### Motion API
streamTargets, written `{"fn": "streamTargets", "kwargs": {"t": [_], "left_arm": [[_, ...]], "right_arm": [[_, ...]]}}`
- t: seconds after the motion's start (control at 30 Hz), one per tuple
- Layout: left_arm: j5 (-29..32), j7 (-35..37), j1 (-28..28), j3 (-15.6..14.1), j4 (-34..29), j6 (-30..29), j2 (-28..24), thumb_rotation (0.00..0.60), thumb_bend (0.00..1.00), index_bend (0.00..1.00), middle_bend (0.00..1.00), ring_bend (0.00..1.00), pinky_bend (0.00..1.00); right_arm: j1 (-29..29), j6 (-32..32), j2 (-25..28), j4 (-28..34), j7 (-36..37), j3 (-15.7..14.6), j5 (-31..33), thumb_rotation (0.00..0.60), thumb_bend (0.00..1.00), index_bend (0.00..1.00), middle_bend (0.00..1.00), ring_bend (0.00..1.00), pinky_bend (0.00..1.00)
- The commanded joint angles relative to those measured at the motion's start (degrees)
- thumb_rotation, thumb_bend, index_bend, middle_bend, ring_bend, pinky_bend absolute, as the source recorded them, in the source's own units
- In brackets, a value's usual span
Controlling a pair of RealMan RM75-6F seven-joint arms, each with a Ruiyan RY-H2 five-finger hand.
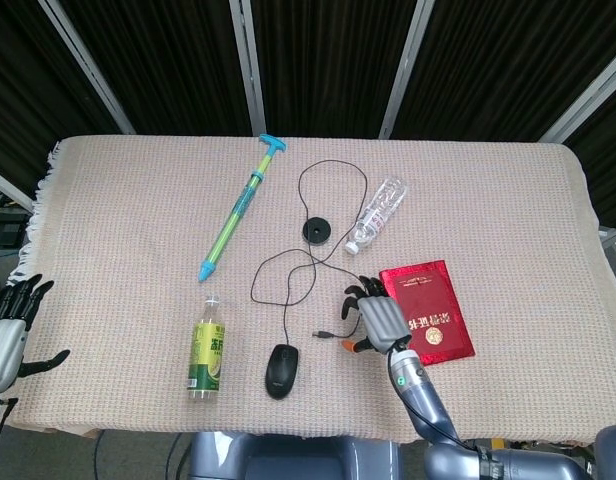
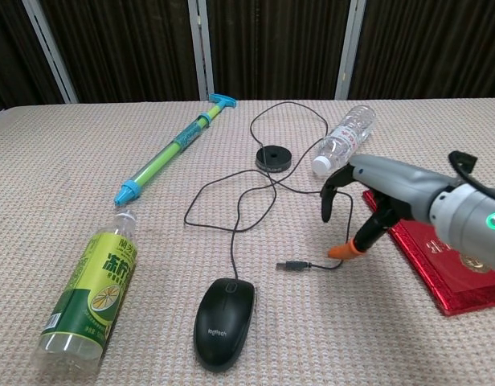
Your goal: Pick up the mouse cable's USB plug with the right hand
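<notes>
beige woven cloth (image 1: 508, 200) over the table, dark slatted wall behind. nearest: one black mouse (image 2: 224, 322), one lime-label bottle (image 2: 91, 293). usb plug (image 2: 293, 265), small, dark with metal tip, lies flat on the cloth just right of the mouse. right hand (image 2: 368, 201) hovers beside it, fingers spread, holding nothing. one red booklet (image 1: 440, 300). left hand (image 1: 6, 335) open at table edge. farther: one black puck (image 2: 273, 158), one clear bottle (image 2: 345, 138), one green-blue pump (image 2: 173, 147).
</notes>
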State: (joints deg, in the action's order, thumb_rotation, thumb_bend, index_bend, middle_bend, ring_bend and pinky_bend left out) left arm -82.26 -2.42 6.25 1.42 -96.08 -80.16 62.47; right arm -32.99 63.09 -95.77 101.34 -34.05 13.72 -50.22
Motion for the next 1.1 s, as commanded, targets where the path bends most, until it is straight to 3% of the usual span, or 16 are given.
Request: {"fn": "streamTargets", "kwargs": {"t": [0.03, 0.53, 1.1], "left_arm": [[0.1, 0.1, 0.0, 0.0, 0.0, 0.1, 0.0, 0.600, 0.14, 0.08, 0.00, 0.00, 0.00], [0.4, 0.7, 0.1, 0.1, -0.2, 0.3, -0.3, 0.600, 0.14, 0.08, 0.00, 0.00, 0.00], [0.6, 0.8, 0.2, 0.2, -0.5, 0.7, -0.3, 0.600, 0.14, 0.09, 0.00, 0.00, 0.00]], "right_arm": [[-2.2, 1.3, -3.7, -1.6, -2.4, 0.6, 3.0, 0.600, 0.14, 0.51, 0.22, 0.00, 0.00], [-5.1, 3.4, -11.7, -8.8, -3.4, 0.7, 7.1, 0.600, 0.14, 0.45, 0.20, 0.00, 0.00], [-4.0, 3.8, -14.0, -15.0, 0.1, -1.3, 5.4, 0.600, 0.15, 0.56, 0.23, 0.00, 0.00]]}}
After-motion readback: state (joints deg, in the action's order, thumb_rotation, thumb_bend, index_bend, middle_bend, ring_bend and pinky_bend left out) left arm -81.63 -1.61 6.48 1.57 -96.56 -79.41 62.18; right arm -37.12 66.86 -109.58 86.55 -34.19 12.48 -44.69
